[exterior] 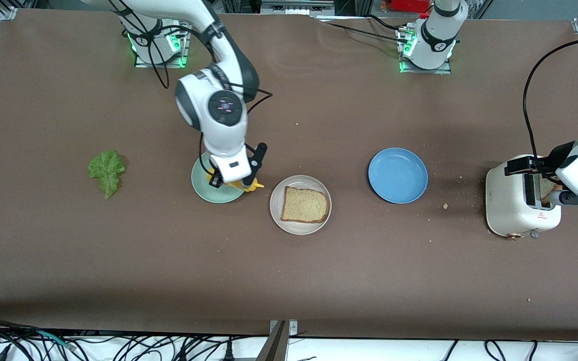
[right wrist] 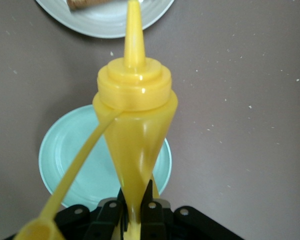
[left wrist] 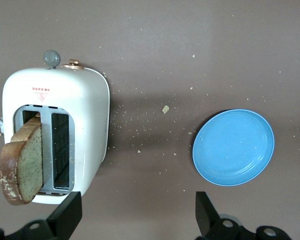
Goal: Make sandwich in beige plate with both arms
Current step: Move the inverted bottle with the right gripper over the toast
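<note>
One slice of brown bread [exterior: 305, 205] lies flat on the beige plate [exterior: 276, 205]. My right gripper [right wrist: 136, 192] is shut on a yellow squeeze bottle [right wrist: 135, 115] over the mint green plate [right wrist: 65, 155]. The bottle's nozzle points toward the beige plate [right wrist: 105, 20], and its tethered cap hangs off. A second slice [left wrist: 25, 162] stands up out of a slot of the white toaster [left wrist: 85, 115]. My left gripper [left wrist: 138, 205] is open and empty, over the table beside the toaster. The lettuce leaf [exterior: 107, 172] lies on the table toward the right arm's end.
An empty blue plate [exterior: 398, 175] sits between the beige plate and the toaster [exterior: 515, 210]. The mint green plate [exterior: 203, 193] is near the beige plate's side toward the right arm's end. Crumbs dot the brown table around the toaster.
</note>
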`<state>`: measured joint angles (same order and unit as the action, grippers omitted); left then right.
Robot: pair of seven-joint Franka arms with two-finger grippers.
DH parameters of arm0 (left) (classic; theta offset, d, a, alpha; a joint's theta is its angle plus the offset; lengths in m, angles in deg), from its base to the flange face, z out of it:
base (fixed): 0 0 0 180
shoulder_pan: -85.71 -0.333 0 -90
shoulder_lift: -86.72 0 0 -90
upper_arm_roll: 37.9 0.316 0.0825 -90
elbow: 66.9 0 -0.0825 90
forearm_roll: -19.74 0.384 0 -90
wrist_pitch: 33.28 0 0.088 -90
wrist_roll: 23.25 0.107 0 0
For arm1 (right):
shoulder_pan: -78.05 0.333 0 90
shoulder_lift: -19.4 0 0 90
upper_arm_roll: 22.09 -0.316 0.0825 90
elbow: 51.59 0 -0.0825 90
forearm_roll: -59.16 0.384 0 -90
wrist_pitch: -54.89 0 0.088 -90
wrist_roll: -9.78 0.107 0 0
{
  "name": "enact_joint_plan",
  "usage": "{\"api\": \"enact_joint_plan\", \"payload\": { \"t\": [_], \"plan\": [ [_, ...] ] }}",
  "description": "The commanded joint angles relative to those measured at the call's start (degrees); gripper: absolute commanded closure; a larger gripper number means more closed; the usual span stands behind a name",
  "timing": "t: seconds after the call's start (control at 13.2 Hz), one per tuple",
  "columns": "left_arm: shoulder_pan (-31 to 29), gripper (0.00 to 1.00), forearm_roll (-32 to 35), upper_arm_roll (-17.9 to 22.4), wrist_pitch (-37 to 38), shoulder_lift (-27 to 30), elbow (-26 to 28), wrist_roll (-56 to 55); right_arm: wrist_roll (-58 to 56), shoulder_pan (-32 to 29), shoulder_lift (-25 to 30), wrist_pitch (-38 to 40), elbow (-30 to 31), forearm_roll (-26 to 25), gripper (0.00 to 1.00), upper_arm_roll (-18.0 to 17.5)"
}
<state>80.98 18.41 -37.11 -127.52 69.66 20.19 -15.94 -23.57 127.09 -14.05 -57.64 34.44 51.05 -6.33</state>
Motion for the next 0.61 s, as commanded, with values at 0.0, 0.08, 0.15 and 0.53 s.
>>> {"api": "enact_joint_plan", "payload": {
  "t": [0.0, 0.08, 0.15, 0.53],
  "plan": [
    [-0.4, 0.0, 1.9, -0.5, 0.5, 1.2, 0.5, -0.5, 3.7, 3.0, -10.8, 9.6, -15.3, -5.2, 1.0, 0.9],
    [-0.4, 0.0, 1.9, -0.5, 0.5, 1.2, 0.5, -0.5, 5.5, 3.9, -12.5, 10.2, -16.8, -7.0, 1.0, 0.9],
    [-0.4, 0.0, 1.9, -0.5, 0.5, 1.2, 0.5, -0.5, 6.9, 5.2, -13.6, 10.7, -17.4, -9.8, 1.0, 1.0],
    [-0.4, 0.0, 1.9, -0.5, 0.5, 1.2, 0.5, -0.5, 15.2, 12.7, -18.0, 12.9, -17.5, -25.3, 1.0, 1.4]
  ]
}}
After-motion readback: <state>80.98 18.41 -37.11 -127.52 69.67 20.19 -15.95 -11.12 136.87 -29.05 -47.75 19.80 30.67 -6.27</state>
